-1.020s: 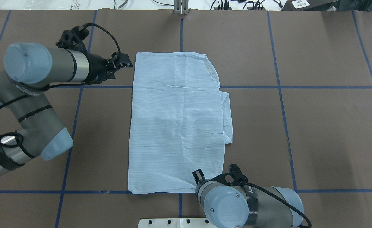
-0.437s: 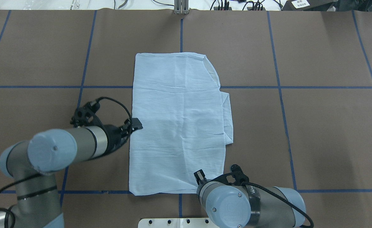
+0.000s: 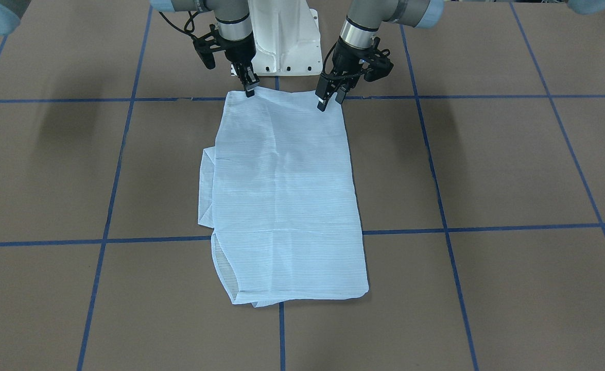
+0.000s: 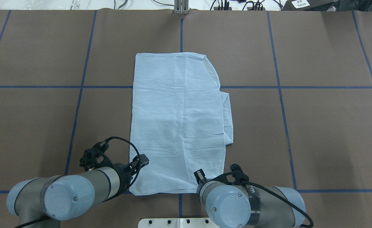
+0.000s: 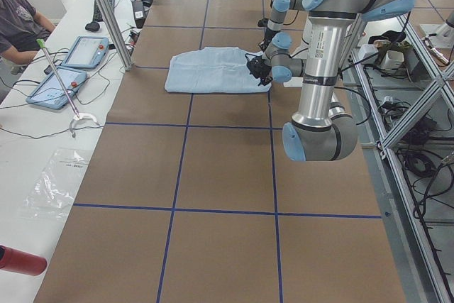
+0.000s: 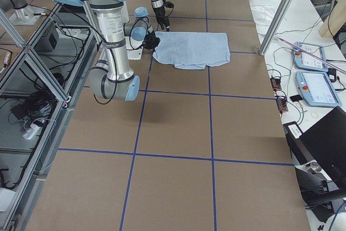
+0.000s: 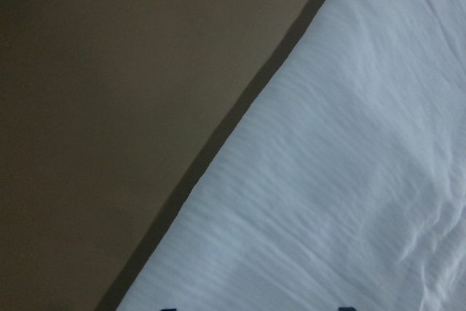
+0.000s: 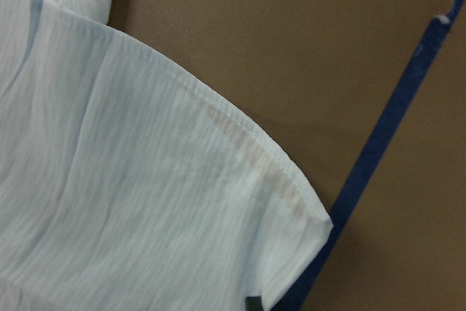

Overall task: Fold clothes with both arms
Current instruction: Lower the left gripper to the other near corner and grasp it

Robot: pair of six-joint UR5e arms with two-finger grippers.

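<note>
Two corners, two pincers, basically. The thin light-blue finely striped shirt [image 3: 281,206] lies flat on the brown paper-covered table [image 3: 487,165], folded into a long rectangle that runs straight away from both grippers towards the far side.

The black two-finger left gripper [image 3: 331,99] sits over its own near corner of the hem with the fingers clearly apart. Its wrist view shows two dark tips spread wide over the cloth, with the shirt's edge running diagonally past. Can't tell if the tips actually touch the fabric.

The black two-finger right gripper [image 3: 249,90] is down on the other near corner. Its fingers look pinched together on the hem, and in its wrist view only one dark tip [image 8: 252,302] shows, right at the stitched edge.

A strip of blue tape [image 8: 378,158] runs just beside that corner. On the right gripper's side, further out, a folded flap of fabric pokes out from the long edge, and beyond that there's a curved opening at the far corner. The white pedestal base [image 3: 287,46] sits just behind both grippers.
</note>
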